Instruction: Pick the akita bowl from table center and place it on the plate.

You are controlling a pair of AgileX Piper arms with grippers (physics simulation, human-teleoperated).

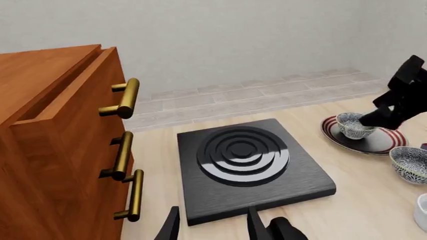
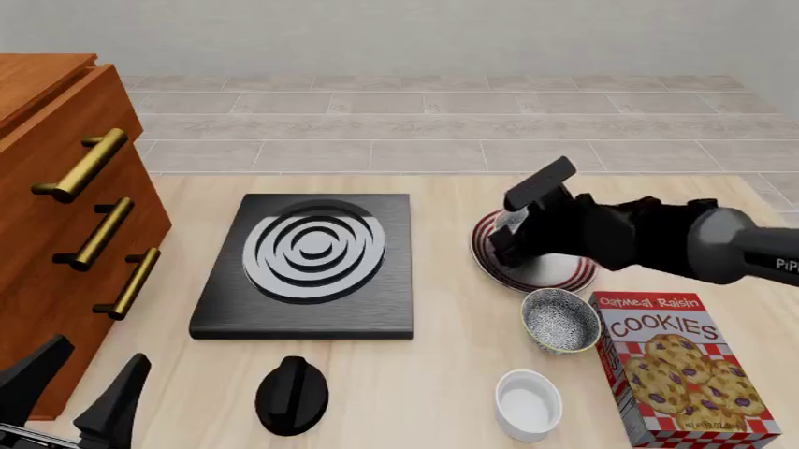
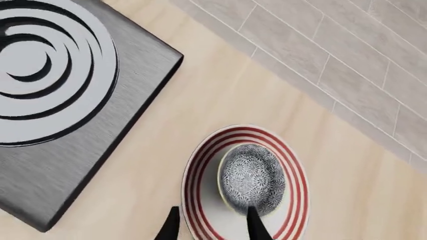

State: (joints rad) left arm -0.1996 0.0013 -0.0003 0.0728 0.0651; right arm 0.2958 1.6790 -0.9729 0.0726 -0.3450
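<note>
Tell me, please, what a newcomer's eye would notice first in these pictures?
Probably the right gripper, hovering over the round white plate with red rings right of the black square stove plate; the small dark speckled bowl with the pale rim sits on this plate. Next, the red cookie box at the near right and the wooden drawer cabinet with brass handles at the left.

Both arms were matte black. The right arm [image 2: 699, 241] was a thick rounded dark-grey tube with small white lettering near its edge, ending in a blocky black end effector [image 2: 515, 236]. The left end effector [image 2: 78, 393] showed two pointed, blade-like black fingers.
</note>
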